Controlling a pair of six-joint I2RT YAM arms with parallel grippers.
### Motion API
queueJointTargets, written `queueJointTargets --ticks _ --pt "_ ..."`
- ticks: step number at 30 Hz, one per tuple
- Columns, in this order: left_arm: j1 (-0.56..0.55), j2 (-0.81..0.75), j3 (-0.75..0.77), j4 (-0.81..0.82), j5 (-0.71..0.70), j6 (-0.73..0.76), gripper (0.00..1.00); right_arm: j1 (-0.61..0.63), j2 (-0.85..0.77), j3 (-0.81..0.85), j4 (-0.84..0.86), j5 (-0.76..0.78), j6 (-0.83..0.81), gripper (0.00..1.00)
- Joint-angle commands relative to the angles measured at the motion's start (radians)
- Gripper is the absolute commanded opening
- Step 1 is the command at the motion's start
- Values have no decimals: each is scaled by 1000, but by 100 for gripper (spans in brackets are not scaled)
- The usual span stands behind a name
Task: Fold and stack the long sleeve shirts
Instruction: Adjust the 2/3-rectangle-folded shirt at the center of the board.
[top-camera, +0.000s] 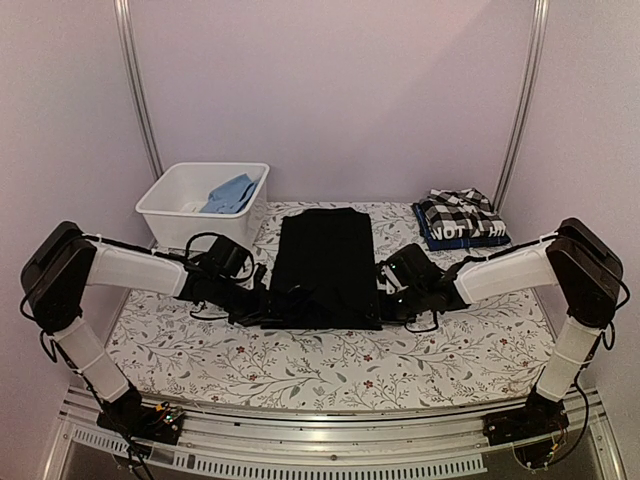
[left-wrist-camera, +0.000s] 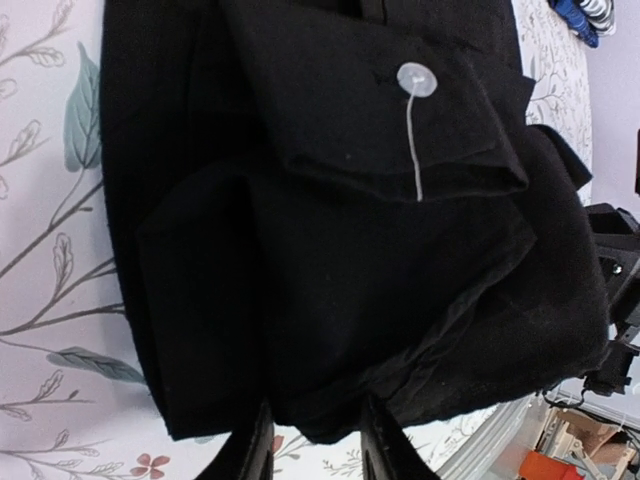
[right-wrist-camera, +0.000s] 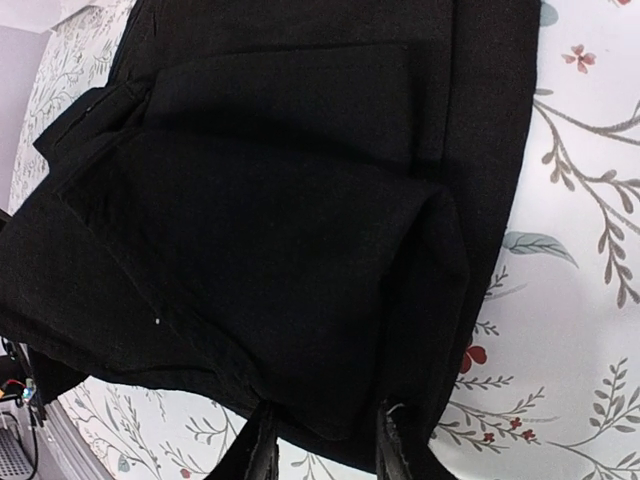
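Observation:
The plain black long sleeve shirt (top-camera: 325, 265) lies partly folded as a long rectangle in the middle of the table, with a white button (left-wrist-camera: 417, 79) showing on a cuff. My left gripper (top-camera: 245, 300) (left-wrist-camera: 320, 440) is at its near left corner, jaws apart, with the hem between the fingertips. At the near right corner my right gripper (top-camera: 395, 300) (right-wrist-camera: 325, 440) stands the same way, jaws apart around the hem. A folded checked shirt (top-camera: 460, 212) rests on a dark one with white lettering (top-camera: 465, 233) at the back right.
A white bin (top-camera: 165, 205) holding blue cloth (top-camera: 230, 192) stands at the back left. The floral tablecloth (top-camera: 300, 370) covers the table, and a metal rail (top-camera: 330, 440) runs along the near edge between the arm bases.

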Motion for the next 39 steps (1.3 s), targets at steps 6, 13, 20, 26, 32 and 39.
queueJointTargets --ticks 6,13,20,26,32,39 --pt "-14 34 71 21 -1 12 8 7 21 69 -20 30 -16 13" --pt "-3 53 125 0 -19 20 0 5 39 141 -58 74 -20 0" --pt "52 123 244 -22 -10 37 0 -63 102 246 -69 77 -25 0" --pt "120 224 343 -18 -23 39 1 -133 187 367 -102 58 -56 0" --pt "161 306 465 -42 -41 68 9 -167 234 474 -174 74 -118 3" --pt "198 306 500 -63 -69 88 48 -182 234 535 -245 115 -168 22"
